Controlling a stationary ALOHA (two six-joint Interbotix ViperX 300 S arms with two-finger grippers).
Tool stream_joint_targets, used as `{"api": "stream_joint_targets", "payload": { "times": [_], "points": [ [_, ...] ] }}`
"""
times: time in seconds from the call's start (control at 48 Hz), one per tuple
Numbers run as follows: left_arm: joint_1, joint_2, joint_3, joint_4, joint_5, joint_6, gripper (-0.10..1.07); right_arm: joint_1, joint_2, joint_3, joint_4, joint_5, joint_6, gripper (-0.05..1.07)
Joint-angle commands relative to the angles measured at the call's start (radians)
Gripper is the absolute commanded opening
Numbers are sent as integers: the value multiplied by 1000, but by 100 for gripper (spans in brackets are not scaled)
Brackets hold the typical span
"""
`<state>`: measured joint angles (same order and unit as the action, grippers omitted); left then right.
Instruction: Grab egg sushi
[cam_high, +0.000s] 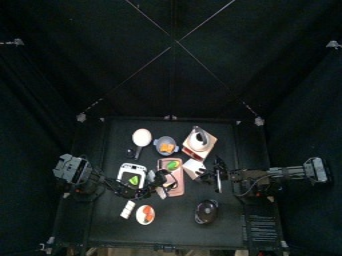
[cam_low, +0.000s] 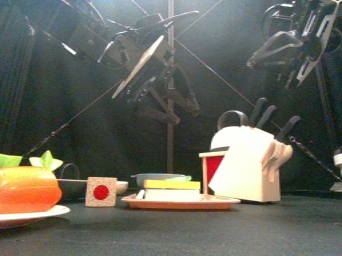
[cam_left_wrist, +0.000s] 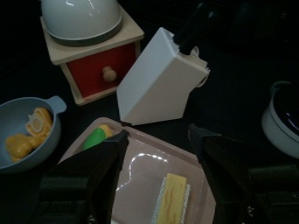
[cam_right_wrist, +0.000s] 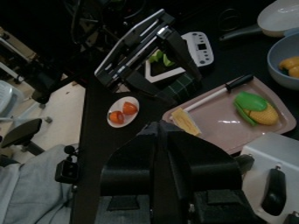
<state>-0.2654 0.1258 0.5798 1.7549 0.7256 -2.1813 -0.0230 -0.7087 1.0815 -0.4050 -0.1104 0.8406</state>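
Lying on a pink tray (cam_left_wrist: 198, 179) near the worktop's (cam_low: 267, 225) middle, the egg sushi (cam_left_wrist: 173, 197) sits below the left gripper's (cam_left_wrist: 158, 179) parted fingers (cam_left_wrist: 100, 171), not yet clasped. Beside the tray stand a white knife block (cam_left_wrist: 158, 74), a red-drawered grinder (cam_left_wrist: 91, 48) and a blue bowl (cam_left_wrist: 26, 131). Right gripper (cam_right_wrist: 176, 171) hangs nearby; whether its fingers are apart or together, I cannot tell.

A white knife block (cam_left_wrist: 162, 77) with dark handles stands in the upper middle of the left wrist view. A red-drawered wooden grinder with a white dome (cam_left_wrist: 89, 45) sits at the upper left. At the left edge, a pale blue bowl (cam_left_wrist: 26, 131) holds yellow pieces. In the front view's lower left corner, an orange vegetable (cam_low: 27, 186) lies on a white plate (cam_low: 40, 215).
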Motion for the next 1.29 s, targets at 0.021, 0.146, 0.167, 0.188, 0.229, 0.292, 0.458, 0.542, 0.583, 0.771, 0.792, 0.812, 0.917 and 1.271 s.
{"api": "stream_joint_targets", "payload": {
  "times": [0.021, 0.146, 0.167, 0.188, 0.229, 0.292, 0.458, 0.542, 0.583, 0.771, 0.792, 0.812, 0.917, 1.271],
  "points": [
    [0, -40, -3, -14, 8, -3, 92, -2, 12, -18, 2, -5, 0, 53],
    [-3, -44, 9, -21, 20, -3, 92, -3, 23, -23, 0, -3, 0, 53],
    [-5, -44, 12, -23, 21, -3, 92, -3, 23, -23, 0, -5, 0, 53],
    [-5, -44, 14, -23, 23, -3, 92, -3, 23, -23, 0, -3, 0, 53],
    [-8, -46, 17, -23, 23, -2, 92, -3, 23, -23, 0, -5, 0, 53],
    [-9, -54, 25, -23, 23, 3, 92, -5, 29, -25, 0, -8, 0, 53],
    [-25, -92, 60, -23, 23, 2, 92, -3, 51, -40, 0, -14, 0, 53],
    [-40, -106, 77, -18, 28, 6, 92, -3, 69, -51, 0, -26, 0, 53],
    [-48, -129, 91, -9, 26, 15, 92, -3, 80, -60, 0, -38, -2, 53],
    [-80, -281, 190, -3, 3, 32, 92, 2, 189, -133, -2, -101, -5, 53],
    [-84, -298, 202, -3, 3, 32, 92, 2, 199, -141, 0, -101, 0, 53],
    [-89, -310, 212, -3, 2, 32, 92, 2, 210, -156, 11, -101, 5, 53],
    [-132, -385, 268, -18, -43, 34, 92, 54, 255, -252, 43, -118, -11, 53],
    [-196, -462, 397, -14, -433, 41, 92, 121, 462, -348, 14, -95, -6, 53]
  ]
}}
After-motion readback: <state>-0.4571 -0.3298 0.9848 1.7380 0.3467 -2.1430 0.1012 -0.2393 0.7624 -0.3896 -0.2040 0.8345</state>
